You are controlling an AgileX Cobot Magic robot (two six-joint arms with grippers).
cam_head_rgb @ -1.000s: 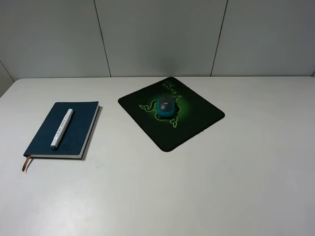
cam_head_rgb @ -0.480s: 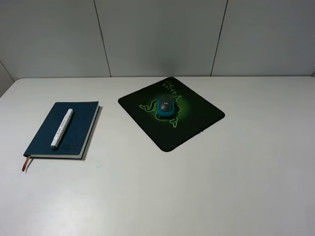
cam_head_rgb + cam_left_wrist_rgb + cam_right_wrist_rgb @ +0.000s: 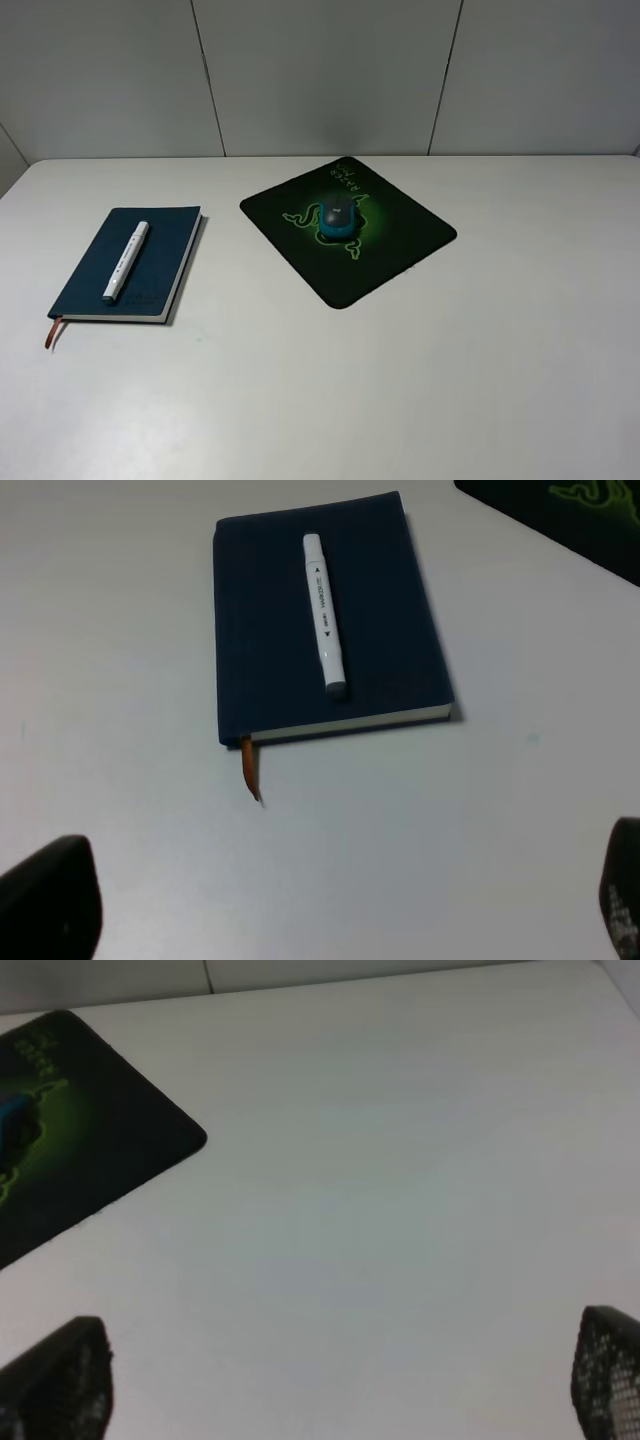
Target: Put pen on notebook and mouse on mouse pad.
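Observation:
The white pen lies along the navy notebook at the table's left; the left wrist view shows the same pen resting on the notebook's cover. The teal-sided mouse sits on the green logo of the black mouse pad. My left gripper hangs open, back from the notebook's ribbon end, with nothing in it. My right gripper is open over bare table, off the mouse pad's corner. Neither arm shows in the high view.
A brown ribbon bookmark sticks out from the notebook's near corner. The white table runs to a grey panelled wall at the back. A corner of the mouse pad shows in the left wrist view.

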